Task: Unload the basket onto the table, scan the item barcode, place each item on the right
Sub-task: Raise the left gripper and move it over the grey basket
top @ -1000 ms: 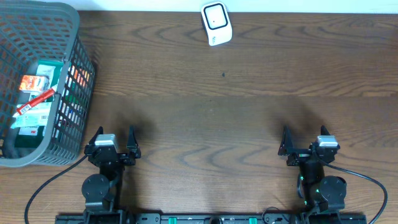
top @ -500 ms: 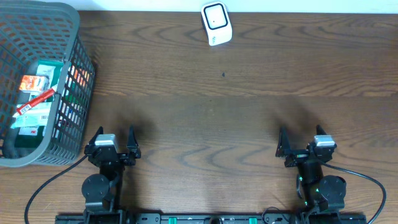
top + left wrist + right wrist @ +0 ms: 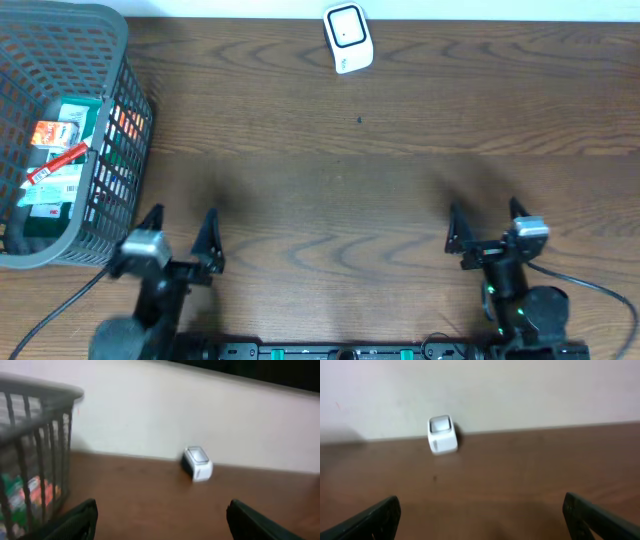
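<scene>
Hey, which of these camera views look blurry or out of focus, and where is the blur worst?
Overhead: mostly sharp, the scanner crisp, but the left gripper and its arm are smeared. Left wrist: soft all over, the basket bars hazy. Right wrist: also soft, the scanner's edges fuzzy, no glare.

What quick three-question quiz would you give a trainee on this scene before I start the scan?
1. True or false: the left gripper and right gripper are both open and empty.
2. Where does the white barcode scanner stand? A) beneath the left gripper B) at the table's far edge, near the wall C) between the right gripper's fingers
3. Fill in: the packaged items lie in the gray ___.
Key: 1 true; 2 B; 3 basket.
</scene>
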### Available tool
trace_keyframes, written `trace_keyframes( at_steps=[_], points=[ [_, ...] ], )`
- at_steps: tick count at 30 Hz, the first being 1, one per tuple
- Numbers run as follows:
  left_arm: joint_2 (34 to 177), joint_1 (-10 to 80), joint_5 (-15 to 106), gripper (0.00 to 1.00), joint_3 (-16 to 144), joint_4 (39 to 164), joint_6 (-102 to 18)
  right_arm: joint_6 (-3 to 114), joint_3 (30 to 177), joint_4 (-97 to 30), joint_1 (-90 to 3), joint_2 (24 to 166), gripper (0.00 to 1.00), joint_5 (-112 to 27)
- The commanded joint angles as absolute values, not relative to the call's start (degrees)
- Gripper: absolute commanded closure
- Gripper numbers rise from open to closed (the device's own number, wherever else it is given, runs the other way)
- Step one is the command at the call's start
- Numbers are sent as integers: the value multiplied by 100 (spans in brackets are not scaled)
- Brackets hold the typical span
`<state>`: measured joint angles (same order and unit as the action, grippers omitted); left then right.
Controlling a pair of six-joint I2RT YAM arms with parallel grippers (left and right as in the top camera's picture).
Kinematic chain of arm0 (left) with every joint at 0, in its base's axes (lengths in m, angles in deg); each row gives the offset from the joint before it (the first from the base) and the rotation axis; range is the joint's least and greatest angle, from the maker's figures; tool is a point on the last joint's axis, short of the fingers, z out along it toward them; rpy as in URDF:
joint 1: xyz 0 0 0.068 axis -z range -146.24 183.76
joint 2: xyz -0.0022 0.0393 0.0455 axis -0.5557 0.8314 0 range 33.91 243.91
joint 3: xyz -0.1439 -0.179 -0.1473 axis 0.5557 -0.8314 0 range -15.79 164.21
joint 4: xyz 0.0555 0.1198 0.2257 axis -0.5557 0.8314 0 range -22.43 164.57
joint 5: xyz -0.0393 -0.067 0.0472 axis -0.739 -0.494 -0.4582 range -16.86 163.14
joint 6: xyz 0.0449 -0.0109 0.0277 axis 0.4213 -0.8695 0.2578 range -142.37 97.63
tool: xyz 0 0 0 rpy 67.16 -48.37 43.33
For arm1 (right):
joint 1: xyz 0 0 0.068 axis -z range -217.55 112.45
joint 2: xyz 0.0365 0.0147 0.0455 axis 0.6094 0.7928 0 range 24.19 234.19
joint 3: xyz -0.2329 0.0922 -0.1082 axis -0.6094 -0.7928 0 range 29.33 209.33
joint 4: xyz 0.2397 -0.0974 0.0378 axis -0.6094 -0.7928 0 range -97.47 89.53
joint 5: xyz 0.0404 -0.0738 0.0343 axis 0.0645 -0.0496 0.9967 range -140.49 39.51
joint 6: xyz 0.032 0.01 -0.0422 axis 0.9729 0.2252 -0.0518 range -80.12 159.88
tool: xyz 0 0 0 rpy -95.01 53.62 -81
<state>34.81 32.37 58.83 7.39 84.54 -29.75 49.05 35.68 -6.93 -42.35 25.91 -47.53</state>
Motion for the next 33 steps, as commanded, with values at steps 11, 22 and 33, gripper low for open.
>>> trace_keyframes(
  at_steps=[11,22,33],
  points=[
    [7169,3257,6371,17,6719,11147,-2927,4684,8337,-1980,-4322,5190,1,-5192],
    [11346,3255,6637,17,12083,14902,-2724,4385,13482,-6316,-4322,8468,1,-5192],
    [12996,3244,6635,18,12539,15508,-2048,4127,14359,-8585,-4322,10365,1,-5216]
  ],
)
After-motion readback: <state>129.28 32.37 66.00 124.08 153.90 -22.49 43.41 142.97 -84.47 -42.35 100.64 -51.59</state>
